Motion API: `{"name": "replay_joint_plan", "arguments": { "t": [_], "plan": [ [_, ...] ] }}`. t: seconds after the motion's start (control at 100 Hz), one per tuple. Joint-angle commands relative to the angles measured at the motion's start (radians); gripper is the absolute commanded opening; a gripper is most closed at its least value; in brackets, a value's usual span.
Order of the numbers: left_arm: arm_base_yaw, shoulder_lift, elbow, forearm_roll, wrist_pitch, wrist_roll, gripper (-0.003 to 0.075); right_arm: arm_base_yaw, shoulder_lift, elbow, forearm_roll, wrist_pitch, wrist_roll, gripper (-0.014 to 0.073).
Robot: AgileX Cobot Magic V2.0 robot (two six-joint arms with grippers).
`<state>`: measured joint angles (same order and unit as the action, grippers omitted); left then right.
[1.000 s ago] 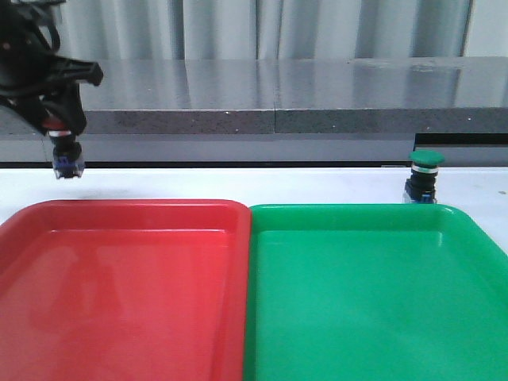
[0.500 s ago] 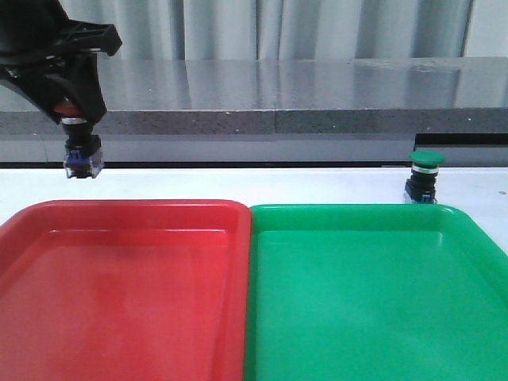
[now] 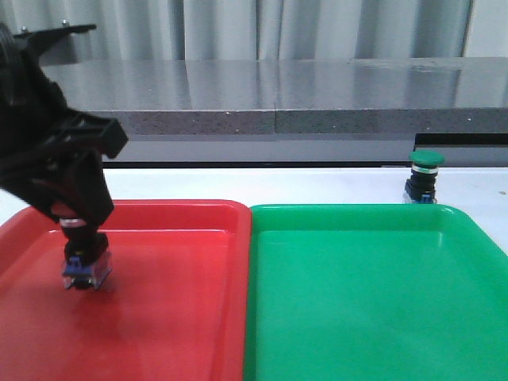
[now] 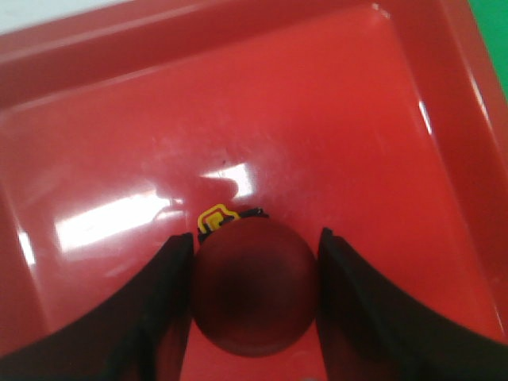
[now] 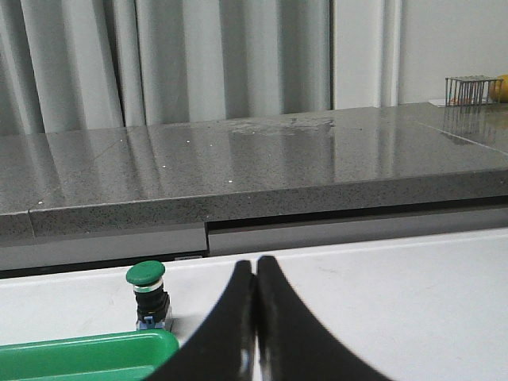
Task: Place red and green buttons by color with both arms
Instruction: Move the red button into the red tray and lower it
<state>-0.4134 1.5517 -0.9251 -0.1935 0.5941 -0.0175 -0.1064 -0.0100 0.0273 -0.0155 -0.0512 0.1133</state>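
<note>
The left hand (image 3: pixel 79 238) is clamped on the red button (image 3: pixel 83 266), one finger (image 4: pixel 155 305) on each side of its dark-red cap. Within the last second this hand has travelled from above the white bench (image 3: pixel 317 184) at the far left, forward and down, and now holds the button low over the left part of the red tray (image 3: pixel 175 317). From the front it sits just above the tray floor; whether its base touches cannot be told. My reading is that the carry is finished and only the release remains for this half of the task.

The red button hangs upright, cap uppermost, with a silver collar, black body and blue-and-clear base below. The wrist view shows the cap round and unmarked, and a yellow tag at its far edge.

The right hand (image 5: pixel 255 317) has its fingers pressed together on nothing. It hovers over the bench, not far from the green button (image 3: pixel 424 176).

The green button has not moved. It stands upright on the bench just beyond the far right rim of the green tray (image 3: pixel 373 317), outside it, so that placement is not yet begun.
</note>
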Motion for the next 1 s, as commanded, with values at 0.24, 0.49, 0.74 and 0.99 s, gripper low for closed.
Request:
{"name": "replay_joint_plan", "arguments": {
  "t": [0.24, 0.49, 0.74, 0.99],
  "plan": [
    [-0.031, -0.046, 0.108, -0.021, -0.154, -0.068, 0.0062, -0.007, -0.023, -0.019, -0.011, -0.074, -0.005, -0.0064],
    [-0.031, -0.046, 0.11, -0.021, -0.153, -0.062, 0.0239, -0.007, -0.023, -0.019, -0.011, -0.074, -0.005, -0.0064],
    [-0.031, -0.046, 0.11, -0.021, -0.185, -0.062, 0.0538, -0.007, -0.023, -0.019, -0.011, -0.074, -0.005, -0.0064],
    [-0.031, -0.122, 0.11, -0.021, -0.219, -0.062, 0.0535, -0.007, -0.023, -0.019, -0.011, -0.074, -0.005, -0.0064]
  ]
}}
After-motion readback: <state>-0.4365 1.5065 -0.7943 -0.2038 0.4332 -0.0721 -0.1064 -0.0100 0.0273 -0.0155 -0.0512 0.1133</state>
